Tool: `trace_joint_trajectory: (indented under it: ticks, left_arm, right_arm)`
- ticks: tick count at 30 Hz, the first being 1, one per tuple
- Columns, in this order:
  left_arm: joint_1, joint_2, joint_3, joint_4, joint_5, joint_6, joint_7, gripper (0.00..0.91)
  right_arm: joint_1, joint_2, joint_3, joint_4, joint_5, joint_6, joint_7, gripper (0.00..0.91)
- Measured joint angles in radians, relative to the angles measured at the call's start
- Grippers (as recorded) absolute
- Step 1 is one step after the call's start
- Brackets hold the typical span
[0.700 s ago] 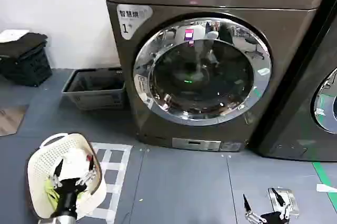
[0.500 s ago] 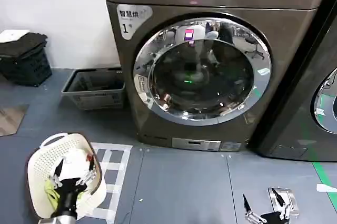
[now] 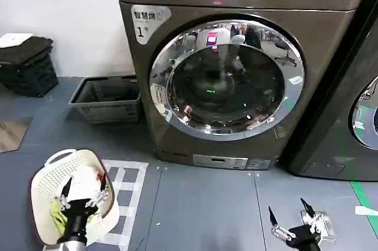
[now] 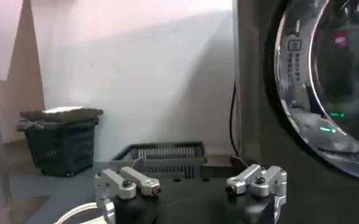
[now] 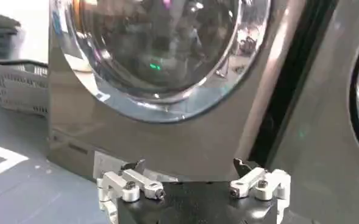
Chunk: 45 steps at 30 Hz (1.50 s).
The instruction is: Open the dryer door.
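The dryer door (image 3: 227, 80) is a large round porthole with a wide chrome rim and dark glass, and it sits shut on the brown machine. The door (image 5: 161, 55) fills the upper part of the right wrist view, and its chrome rim (image 4: 304, 115) shows at the edge of the left wrist view. My right gripper (image 3: 289, 217) hangs low over the floor in front of the machine's right side, open and empty (image 5: 191, 176). My left gripper (image 3: 82, 193) is open and empty above a white laundry basket (image 3: 44, 183) at the lower left (image 4: 191, 185).
A grey crate (image 3: 109, 98) lies against the wall left of the dryer, with a dark basket (image 3: 26, 65) farther left. A darker neighbouring machine (image 3: 354, 103) stands on the right. White tape marks (image 3: 127, 186) and a small metal plate (image 3: 322, 227) lie on the grey floor.
My right gripper has risen slightly and shifted a little toward the dryer. The left gripper and the door have not moved.
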Motion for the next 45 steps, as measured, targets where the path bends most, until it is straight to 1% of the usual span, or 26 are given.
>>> trace_joint_trajectory:
  ticks: [7,15,23,39,45]
  left_arm:
    - [0.002,-0.003,0.003,-0.001,0.010,0.000,0.002,0.907]
    - [0.008,-0.008,0.020,-0.002,0.030,-0.006,0.009,0.907]
    - [0.013,-0.009,0.024,-0.002,0.041,-0.014,0.014,0.907]
    - [0.024,-0.015,0.021,-0.013,0.052,-0.022,0.014,0.907]
    - [0.024,-0.016,0.023,-0.014,0.056,-0.023,0.015,0.907]
  right_arm:
    - [0.069,-0.083,-0.029,0.007,0.030,-0.033,-0.001,0.907]
    - [0.146,-0.186,-0.076,0.013,0.084,-0.067,0.008,0.907]
    - [0.225,-0.270,-0.133,-0.006,0.122,-0.094,0.006,0.907]
    - [0.461,-0.371,-0.292,-0.060,0.219,-0.173,0.041,0.907]
    - [0.526,-0.391,-0.334,-0.079,0.245,-0.181,0.045,0.907]
